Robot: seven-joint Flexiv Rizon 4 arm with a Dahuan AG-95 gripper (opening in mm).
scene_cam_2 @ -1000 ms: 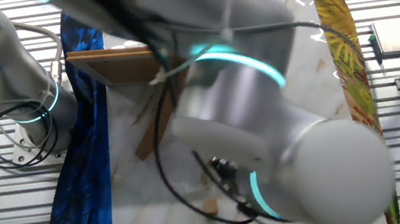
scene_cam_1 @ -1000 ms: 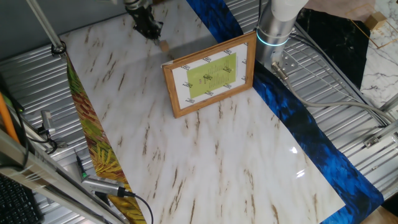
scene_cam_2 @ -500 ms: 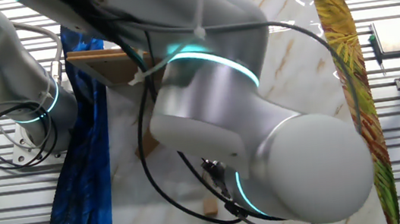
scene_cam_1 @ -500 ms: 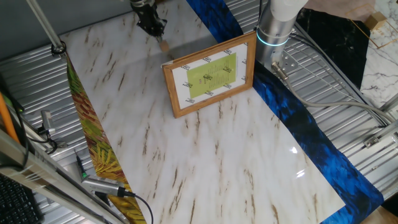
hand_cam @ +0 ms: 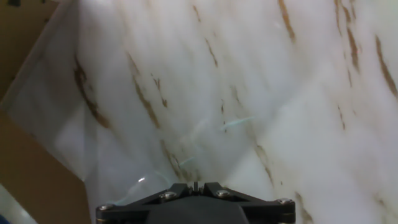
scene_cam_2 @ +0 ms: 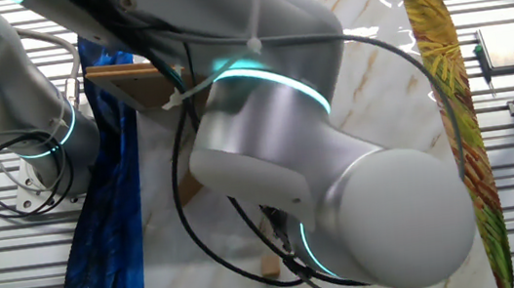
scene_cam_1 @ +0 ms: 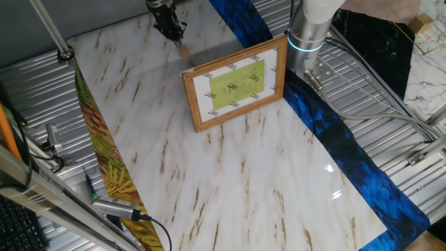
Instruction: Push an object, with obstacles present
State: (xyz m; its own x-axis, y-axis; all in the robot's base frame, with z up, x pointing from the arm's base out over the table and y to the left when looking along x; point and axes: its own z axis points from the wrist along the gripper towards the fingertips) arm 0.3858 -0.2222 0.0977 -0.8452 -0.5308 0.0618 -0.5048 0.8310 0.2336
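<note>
So the marble tabletop (scene_cam_1: 230,167) takes up most of the scene, with a blue cloth strip (scene_cam_1: 327,125) along one edge and a leaf-print strip (scene_cam_1: 104,167) along the other. The robot arm (scene_cam_2: 321,185) blocks most of the other fixed view, so that one isn't much help. Next down in size is the picture frame (scene_cam_1: 235,82), brown wood with a white mat and a yellow-green sheet inside, standing upright and a bit skewed near the far end of the tabletop. The gripper (scene_cam_1: 169,26) is up above the tabletop at the far edge, near the frame's far corner. Tiniest thing is the block (scene_cam_1: 184,51), light tan, sitting below the gripper tip on the frame side; they aren't touching. It's also just off the frame's far corner, in the narrow gap between gripper and frame. In the hand view the jaws look to be together, two dark tips meeting at the bottom edge with no gap I can see, and the block isn't visible there at all. My read on progress: the push hasn't started yet, the block has to get past the frame, and I can't tell where it's meant to end up.
</note>
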